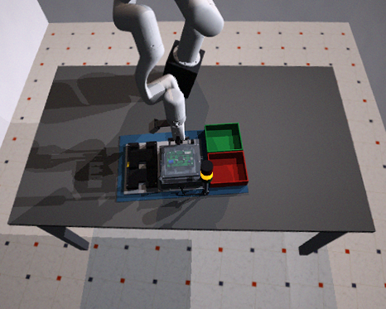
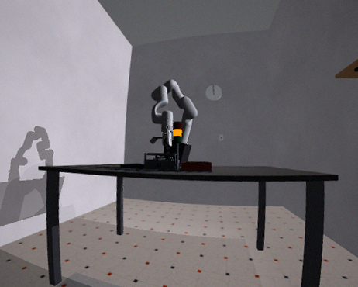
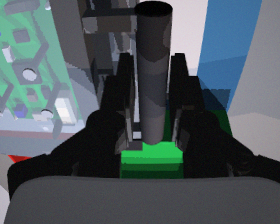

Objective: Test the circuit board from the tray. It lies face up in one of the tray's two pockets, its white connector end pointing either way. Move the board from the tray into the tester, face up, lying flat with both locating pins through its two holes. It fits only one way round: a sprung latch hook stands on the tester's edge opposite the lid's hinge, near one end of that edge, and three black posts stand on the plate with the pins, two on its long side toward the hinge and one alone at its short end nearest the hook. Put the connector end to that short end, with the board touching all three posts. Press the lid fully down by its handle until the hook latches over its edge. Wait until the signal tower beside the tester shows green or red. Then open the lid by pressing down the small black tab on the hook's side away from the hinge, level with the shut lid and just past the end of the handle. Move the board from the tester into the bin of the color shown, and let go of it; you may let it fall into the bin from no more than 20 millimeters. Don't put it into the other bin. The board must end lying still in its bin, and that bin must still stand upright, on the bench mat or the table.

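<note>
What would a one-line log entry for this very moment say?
stage: awaiting test result | lid: shut over board | pincer: open, straddling handle, not gripping | signal tower: amber

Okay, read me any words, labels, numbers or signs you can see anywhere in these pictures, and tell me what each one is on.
No readable text in any view.
Circuit board: component markings only, too blurred to read.
Wall clock: no numerals can be made out.
Signal tower: an amber light, no lettering.
</note>
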Robot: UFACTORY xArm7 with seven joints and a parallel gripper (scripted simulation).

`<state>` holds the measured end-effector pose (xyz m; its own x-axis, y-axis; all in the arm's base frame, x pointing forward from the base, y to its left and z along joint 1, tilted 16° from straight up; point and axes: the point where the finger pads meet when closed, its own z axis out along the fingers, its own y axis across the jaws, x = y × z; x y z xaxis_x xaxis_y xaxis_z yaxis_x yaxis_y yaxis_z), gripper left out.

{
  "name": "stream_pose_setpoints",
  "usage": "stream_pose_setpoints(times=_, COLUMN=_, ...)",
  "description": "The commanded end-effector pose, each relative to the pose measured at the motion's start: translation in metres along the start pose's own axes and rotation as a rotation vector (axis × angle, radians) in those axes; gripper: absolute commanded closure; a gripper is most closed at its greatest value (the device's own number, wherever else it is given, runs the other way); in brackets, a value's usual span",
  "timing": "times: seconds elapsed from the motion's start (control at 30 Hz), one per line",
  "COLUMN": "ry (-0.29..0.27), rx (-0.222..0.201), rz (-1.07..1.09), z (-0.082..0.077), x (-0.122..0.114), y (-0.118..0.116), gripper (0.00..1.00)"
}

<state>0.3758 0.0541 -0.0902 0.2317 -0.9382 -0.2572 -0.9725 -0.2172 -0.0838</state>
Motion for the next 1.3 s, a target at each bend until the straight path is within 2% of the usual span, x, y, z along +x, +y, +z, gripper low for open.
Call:
stream_pose_setpoints(times=0.0, ry=0.001, rx=0.002, rz=0.0, z=-0.004, x=0.001, y=-0.001, gripper=0.78)
stream_pose_setpoints(times=0.17, ry=0.001, rx=0.002, rz=0.0, z=-0.018, x=0.0, y=-0.001, gripper=0.78)
stream_pose_setpoints(times=0.43, ry=0.001, rx=0.002, rz=0.0, z=-0.058, x=0.0, y=-0.001, gripper=0.78)
stream_pose_setpoints(times=0.5, ry=0.001, rx=0.002, rz=0.0, z=-0.058, x=0.0, y=-0.001, gripper=0.78)
stream_pose_setpoints(times=0.77, ry=0.001, rx=0.002, rz=0.0, z=-0.09, x=0.0, y=-0.001, gripper=0.78)
stream_pose_setpoints(times=0.93, ry=0.001, rx=0.002, rz=0.0, z=-0.099, x=0.0, y=-0.001, gripper=0.78)
stream_pose_setpoints(times=1.13, ry=0.001, rx=0.002, rz=0.0, z=-0.1, x=0.0, y=-0.001, gripper=0.78)
stream_pose_setpoints(times=1.17, ry=0.001, rx=0.002, rz=0.0, z=-0.1, x=0.0, y=-0.001, gripper=0.0)
stream_pose_setpoints(times=1.27, ry=0.001, rx=0.002, rz=0.0, z=-0.1, x=0.0, y=-0.001, gripper=0.0)
